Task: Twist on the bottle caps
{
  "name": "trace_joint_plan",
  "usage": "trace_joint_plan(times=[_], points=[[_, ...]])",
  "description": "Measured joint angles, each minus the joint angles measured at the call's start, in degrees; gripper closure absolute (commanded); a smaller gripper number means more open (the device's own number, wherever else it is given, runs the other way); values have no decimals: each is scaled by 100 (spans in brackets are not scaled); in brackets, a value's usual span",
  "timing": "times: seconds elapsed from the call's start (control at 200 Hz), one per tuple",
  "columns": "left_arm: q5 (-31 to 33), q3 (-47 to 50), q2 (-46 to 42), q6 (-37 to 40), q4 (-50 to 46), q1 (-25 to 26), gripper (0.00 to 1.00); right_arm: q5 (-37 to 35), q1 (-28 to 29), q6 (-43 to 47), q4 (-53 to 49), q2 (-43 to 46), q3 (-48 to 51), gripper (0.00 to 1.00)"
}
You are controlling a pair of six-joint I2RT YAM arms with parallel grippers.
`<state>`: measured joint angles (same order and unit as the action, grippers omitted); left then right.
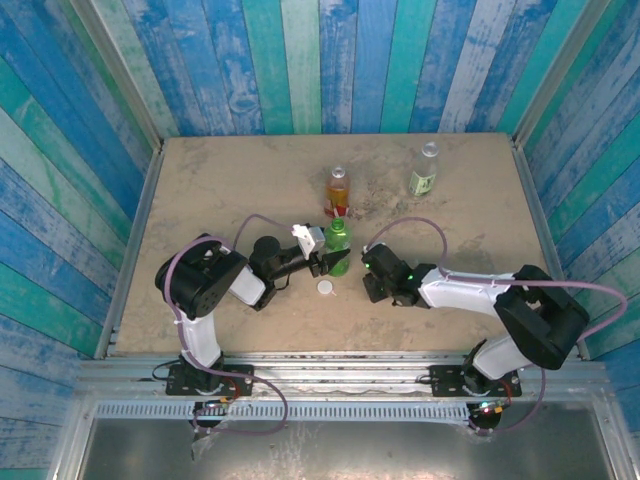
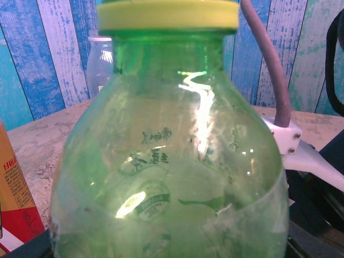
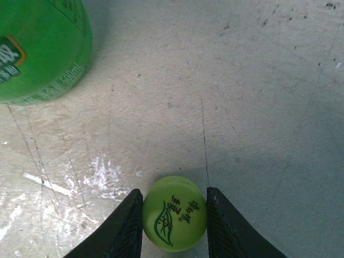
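Bottles first: left fingers clamp the green bottle upright in the middle of the surface, likely steadying it for capping, while the amber bottle and clear bottle stand farther back. Right fingers pinch the yellow-green cap lying just right of it, apparently to lift it; a white cap lies nearer.

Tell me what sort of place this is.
Probably a robot test booth: painted plank walls box in a tabletop, the left arm and right arm are bolted at its near edge, and three bottles stand as props.
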<state>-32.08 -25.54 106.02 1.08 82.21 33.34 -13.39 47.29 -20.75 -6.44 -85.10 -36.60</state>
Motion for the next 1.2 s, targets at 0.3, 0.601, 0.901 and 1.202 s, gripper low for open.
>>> trace_joint_plan(times=[0.3, 0.601, 0.901, 1.202], points=[[-4, 0, 0, 0, 0, 0, 36, 39, 0, 105, -855, 588, -553, 67], [-13, 0, 0, 0, 0, 0, 36, 205, 0, 337, -2070, 994, -1703, 67], [-20, -9, 0, 0, -11, 0, 36, 531, 0, 588, -2826, 1088, -2785, 67], [-22, -17, 0, 0, -24, 0, 35, 942, 0, 920, -3042, 767, -3877, 67]])
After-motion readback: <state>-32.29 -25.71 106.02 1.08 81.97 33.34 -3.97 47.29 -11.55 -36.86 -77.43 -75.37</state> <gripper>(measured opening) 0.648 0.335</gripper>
